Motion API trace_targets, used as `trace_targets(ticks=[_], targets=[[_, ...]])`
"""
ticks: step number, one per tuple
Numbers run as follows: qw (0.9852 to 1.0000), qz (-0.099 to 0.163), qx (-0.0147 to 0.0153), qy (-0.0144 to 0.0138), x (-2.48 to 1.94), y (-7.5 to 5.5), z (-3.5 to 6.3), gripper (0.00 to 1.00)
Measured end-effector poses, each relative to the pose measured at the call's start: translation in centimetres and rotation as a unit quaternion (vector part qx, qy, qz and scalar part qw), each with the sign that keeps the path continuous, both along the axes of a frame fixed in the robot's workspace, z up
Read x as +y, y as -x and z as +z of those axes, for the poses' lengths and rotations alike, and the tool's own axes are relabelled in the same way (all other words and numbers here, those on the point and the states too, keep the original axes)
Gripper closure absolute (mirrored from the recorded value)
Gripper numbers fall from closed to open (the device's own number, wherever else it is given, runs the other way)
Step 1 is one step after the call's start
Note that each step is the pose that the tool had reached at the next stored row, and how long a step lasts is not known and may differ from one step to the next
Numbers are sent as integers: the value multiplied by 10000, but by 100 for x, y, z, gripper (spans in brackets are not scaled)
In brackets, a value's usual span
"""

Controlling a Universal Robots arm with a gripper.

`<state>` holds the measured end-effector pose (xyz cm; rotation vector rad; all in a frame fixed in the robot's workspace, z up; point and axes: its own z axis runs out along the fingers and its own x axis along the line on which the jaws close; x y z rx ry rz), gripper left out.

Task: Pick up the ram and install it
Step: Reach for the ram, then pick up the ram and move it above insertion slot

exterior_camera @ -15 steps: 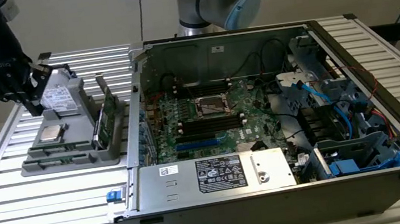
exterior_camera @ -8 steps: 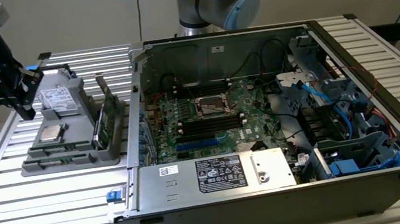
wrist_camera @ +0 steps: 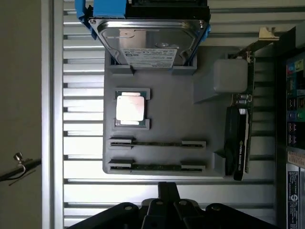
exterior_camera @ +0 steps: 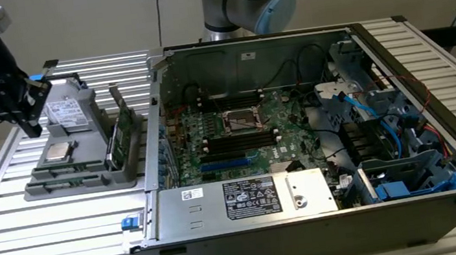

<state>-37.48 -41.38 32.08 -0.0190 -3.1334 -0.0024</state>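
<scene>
Two slim dark green ram sticks (wrist_camera: 157, 143) (wrist_camera: 156, 167) stand on edge in the slots of a grey parts tray (wrist_camera: 167, 105). My gripper (wrist_camera: 167, 190) hangs above the slatted table just off the tray edge nearest the sticks, fingers together and holding nothing. In the exterior view the black gripper (exterior_camera: 30, 127) hovers over the tray (exterior_camera: 78, 178) at that view's left, well clear of the open computer case (exterior_camera: 327, 219). The motherboard (exterior_camera: 238, 133) lies inside the case with black and blue slot strips (exterior_camera: 225, 164).
The tray also carries a hard drive (wrist_camera: 147, 43), a silver processor (wrist_camera: 130, 108) and an upright graphics card (wrist_camera: 238, 143). Inside the case are cables and blue drive bays (exterior_camera: 408, 177). The graphics card stands at the tray edge nearest the case.
</scene>
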Motion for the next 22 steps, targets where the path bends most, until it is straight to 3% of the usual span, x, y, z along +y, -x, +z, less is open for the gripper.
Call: trace_targets(ticks=[6,10,15,17,22], targets=[[9996,266,0,0,1,0,-4,89],[9980,631,0,0,1,0,-6,89],[9943,1063,-1,-8,2,0,-9,89],[9936,1129,-13,-9,1,1,-10,89],[9874,1579,-14,-13,1,1,-12,89]])
